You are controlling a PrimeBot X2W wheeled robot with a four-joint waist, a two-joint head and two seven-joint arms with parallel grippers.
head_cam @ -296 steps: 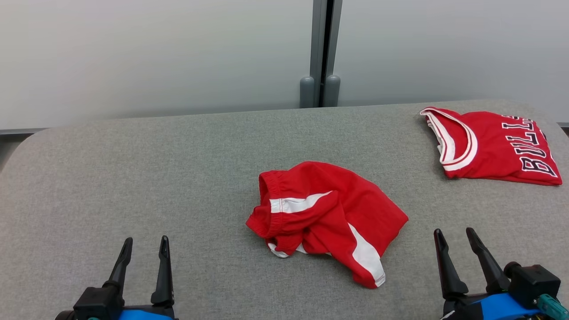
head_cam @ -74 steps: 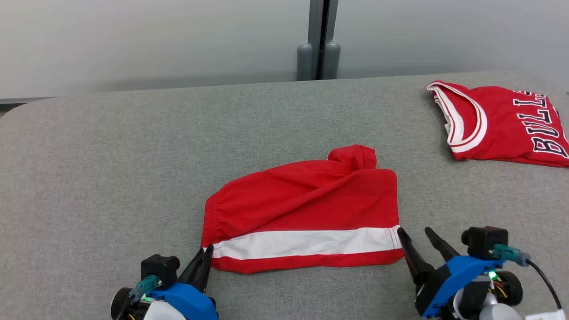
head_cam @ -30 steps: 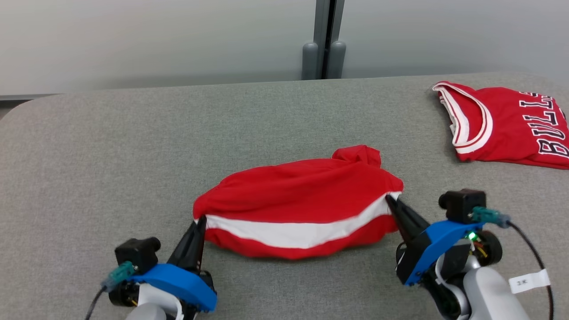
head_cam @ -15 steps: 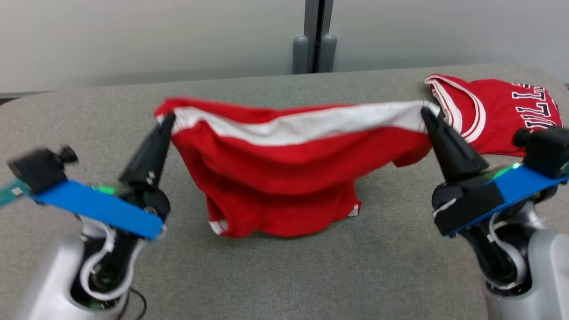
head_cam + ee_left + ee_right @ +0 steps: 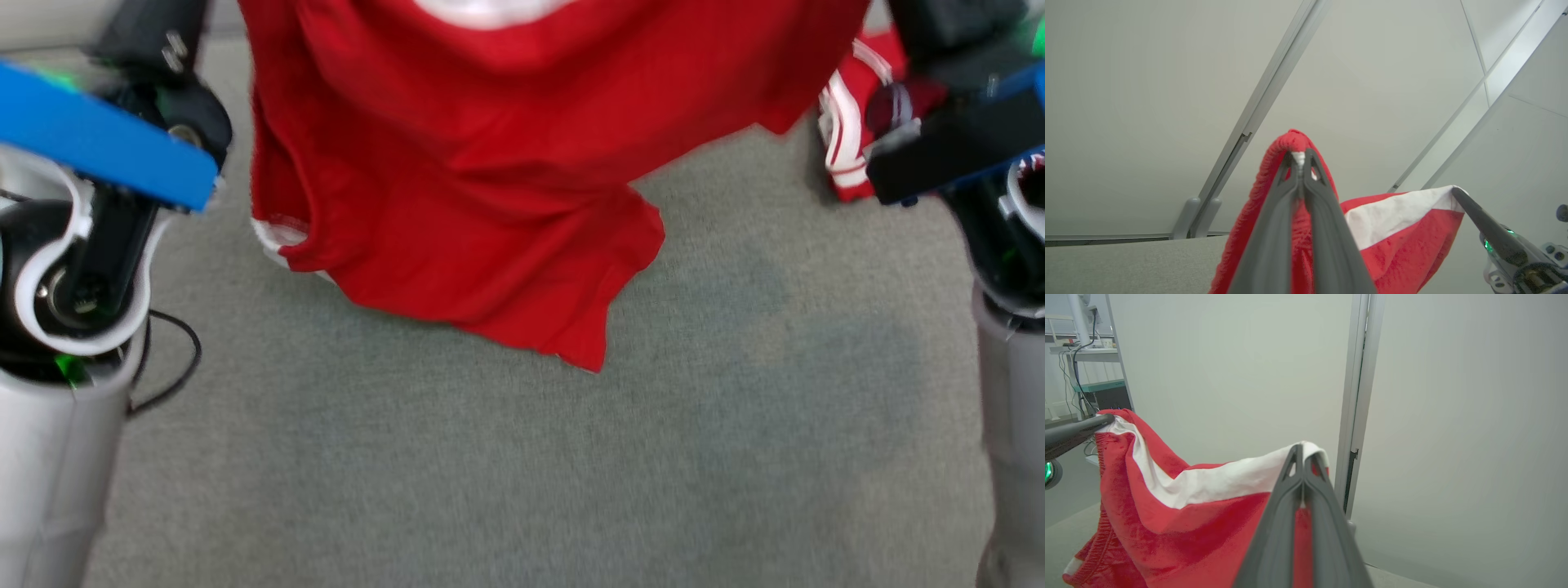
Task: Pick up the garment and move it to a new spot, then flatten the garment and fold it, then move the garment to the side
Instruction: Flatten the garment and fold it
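Red garment (image 5: 457, 163) hangs before a jersey (image 5: 841, 163) (half hidden) on grey tabletop (image 5: 571, 474).

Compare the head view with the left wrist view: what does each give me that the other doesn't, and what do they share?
Head view: the loose lower edge of the red shorts hanging over the grey table, plus a red jersey at the right. Left wrist view: the left gripper shut on the waistband corner, the right gripper pinching the white stripe's far end. Both: the shorts held up between the arms.
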